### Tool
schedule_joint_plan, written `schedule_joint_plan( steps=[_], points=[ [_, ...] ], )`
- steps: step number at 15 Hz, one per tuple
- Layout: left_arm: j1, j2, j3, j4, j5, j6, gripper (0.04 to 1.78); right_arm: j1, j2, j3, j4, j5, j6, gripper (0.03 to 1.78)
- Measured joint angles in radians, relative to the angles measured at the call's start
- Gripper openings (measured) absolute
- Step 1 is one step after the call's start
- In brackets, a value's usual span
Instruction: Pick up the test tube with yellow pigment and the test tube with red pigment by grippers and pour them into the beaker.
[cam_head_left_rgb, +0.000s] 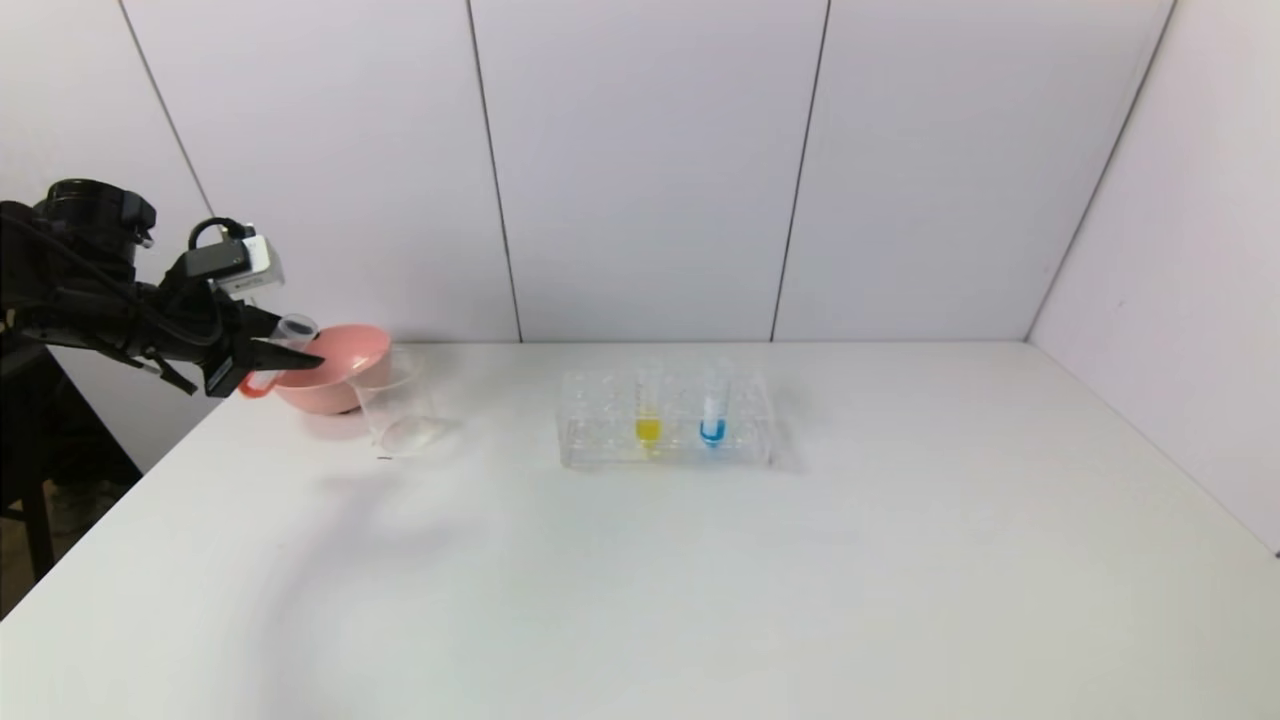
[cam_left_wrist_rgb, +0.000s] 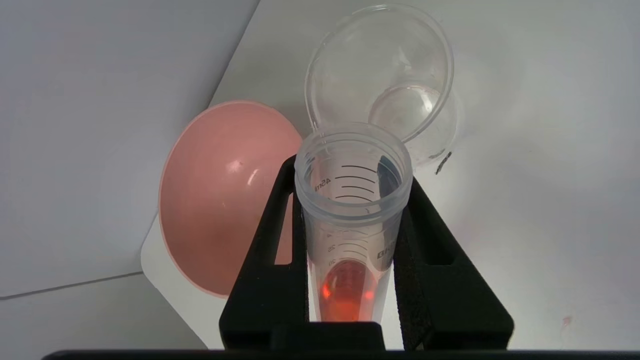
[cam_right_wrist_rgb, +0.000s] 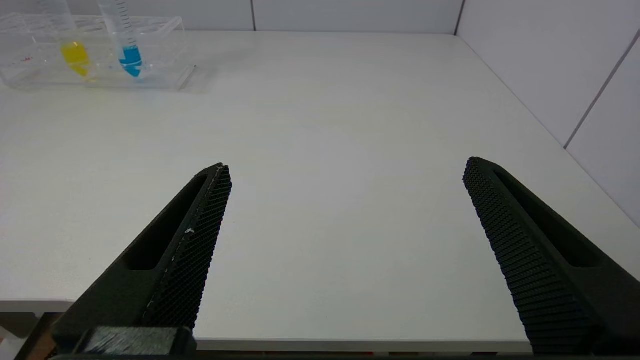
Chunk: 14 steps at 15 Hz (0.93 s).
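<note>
L gripper (cam_left_wrist_rgb: 352, 235): you've got it clamped on red tube (cam_left_wrist_rgb: 350, 220), beside bowl (cam_left_wrist_rgb: 220, 200), near beaker (cam_left_wrist_rgb: 385, 75).
R gripper (cam_right_wrist_rgb: 345, 195): fingers wide apart, well above table (cam_right_wrist_rgb: 325, 125).
Rack (cam_head_left_rgb: 665, 420): yellow tube (cam_head_left_rgb: 648, 415), blue tube (cam_head_left_rgb: 712, 415).

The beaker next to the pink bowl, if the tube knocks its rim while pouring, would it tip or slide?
The beaker looks thin, clear and nearly empty, so probably light: a knock would likely slide it on the smooth white table. Its wide, flat base should resist tipping. The left pincer holds the test tube with red pigment near its rim, so contact seems possible.
</note>
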<state>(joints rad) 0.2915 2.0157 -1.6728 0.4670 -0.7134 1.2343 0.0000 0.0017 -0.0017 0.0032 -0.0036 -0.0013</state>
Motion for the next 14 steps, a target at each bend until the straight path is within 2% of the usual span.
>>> schedule_joint_plan(
  steps=[7, 11, 14],
  points=[
    [0.003, 0.077, -0.22, 0.291, 0.063, 0.171, 0.49, 0.0, 0.0, 0.0, 0.0, 0.0, 0.0, 1.7],
    [-0.004, 0.113, -0.289, 0.36, 0.113, 0.196, 0.49, 0.0, 0.0, 0.0, 0.0, 0.0, 0.0, 1.7],
    [-0.018, 0.122, -0.303, 0.36, 0.138, 0.197, 0.49, 0.0, 0.0, 0.0, 0.0, 0.0, 0.0, 1.7]
  ],
)
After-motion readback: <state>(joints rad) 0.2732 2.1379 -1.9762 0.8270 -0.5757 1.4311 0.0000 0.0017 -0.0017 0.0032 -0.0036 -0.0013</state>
